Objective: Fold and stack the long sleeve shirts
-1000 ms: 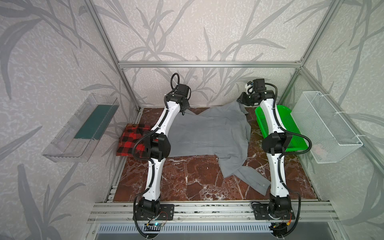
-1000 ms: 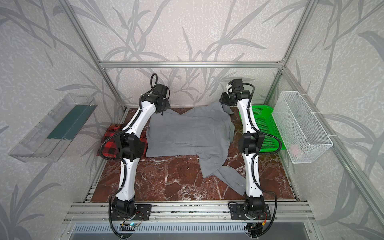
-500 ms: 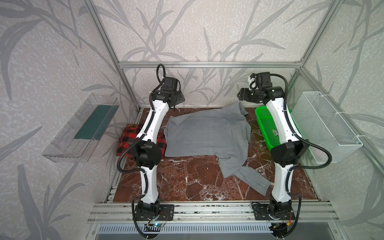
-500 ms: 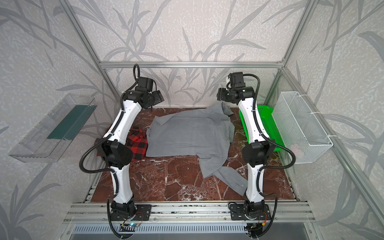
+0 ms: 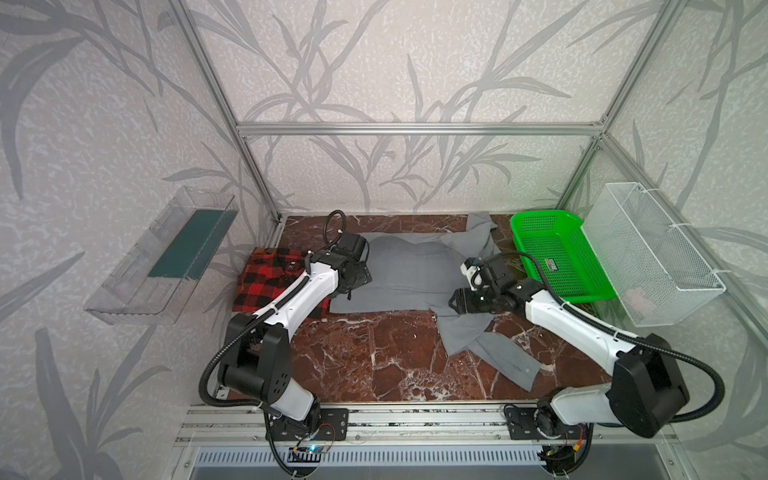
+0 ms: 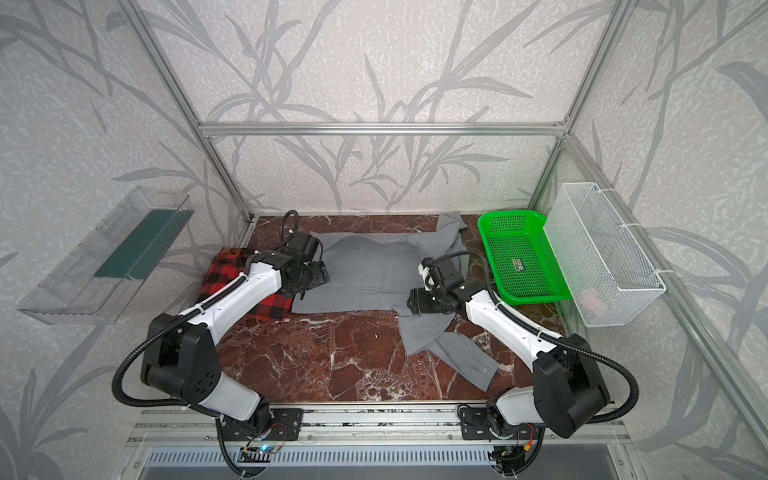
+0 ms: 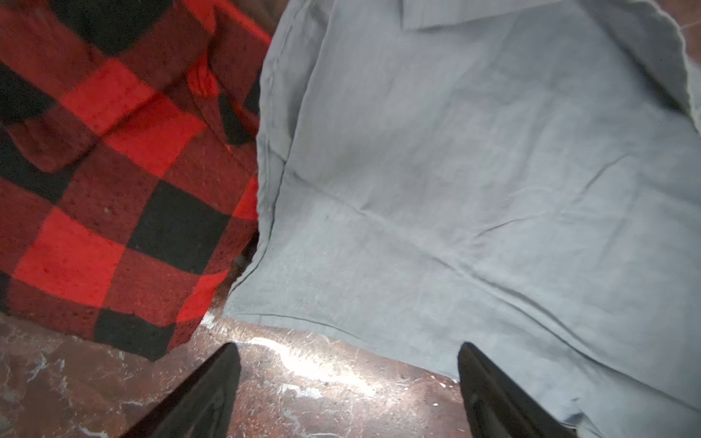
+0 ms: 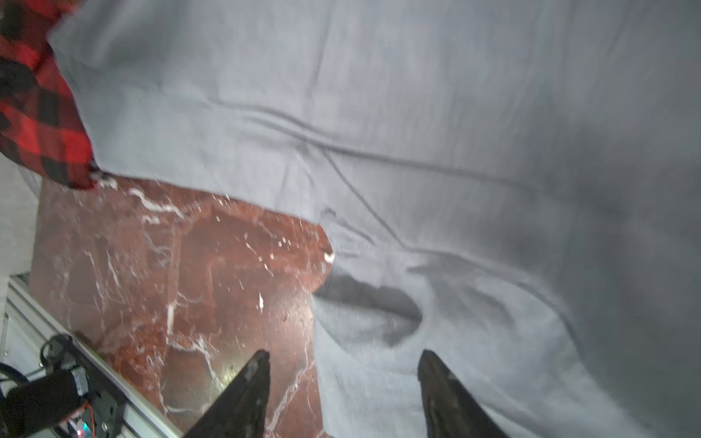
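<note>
In both top views the gray shirt point(image 5: 415, 270) is lying spread far on the table point(image 5: 374, 361). The plaid shirt point(image 5: 270, 282) is touching its left edge, seemingly folded. In the left wrist view my left gripper point(image 7: 348, 347) is hanging spread and empty over the gray hem. In the right wrist view my right gripper point(image 8: 343, 354) is spread too, over the near edge by the sleeve, probably for folding. The near table is giving room, but the green basket point(image 5: 540, 215) is limiting the right.
</note>
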Motion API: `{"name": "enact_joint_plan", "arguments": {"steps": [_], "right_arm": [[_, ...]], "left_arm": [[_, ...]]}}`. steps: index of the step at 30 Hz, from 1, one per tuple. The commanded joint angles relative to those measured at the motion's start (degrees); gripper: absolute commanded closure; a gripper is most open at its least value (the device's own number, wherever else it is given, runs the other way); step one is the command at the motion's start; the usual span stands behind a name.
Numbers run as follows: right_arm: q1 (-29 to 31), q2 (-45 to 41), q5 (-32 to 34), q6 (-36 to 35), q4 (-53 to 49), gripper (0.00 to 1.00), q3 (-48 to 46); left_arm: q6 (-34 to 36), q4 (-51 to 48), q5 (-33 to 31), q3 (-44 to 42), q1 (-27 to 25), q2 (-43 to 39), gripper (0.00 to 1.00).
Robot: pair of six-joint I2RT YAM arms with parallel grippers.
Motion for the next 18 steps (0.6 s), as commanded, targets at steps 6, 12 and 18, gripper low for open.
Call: {"name": "enact_joint_plan", "arguments": {"steps": [6, 12, 18], "right_arm": [[8.7, 3.0, 8.0, 0.2, 2.0, 0.34, -3.6], [9.7, 3.4, 7.5, 1.3, 4.2, 0.40, -8.7], [10.3, 2.8, 3.9, 4.4, 5.5, 0.61, -14.9]], "left_arm": [[-3.9, 0.4, -1.2, -1.2, -1.0, 6.6, 0.11], [-5.7, -0.1, -1.4, -3.0, -1.1, 8.3, 0.11], [-9.3, 3.0, 0.6, -9.6, -1.9, 8.4, 0.13]]}}
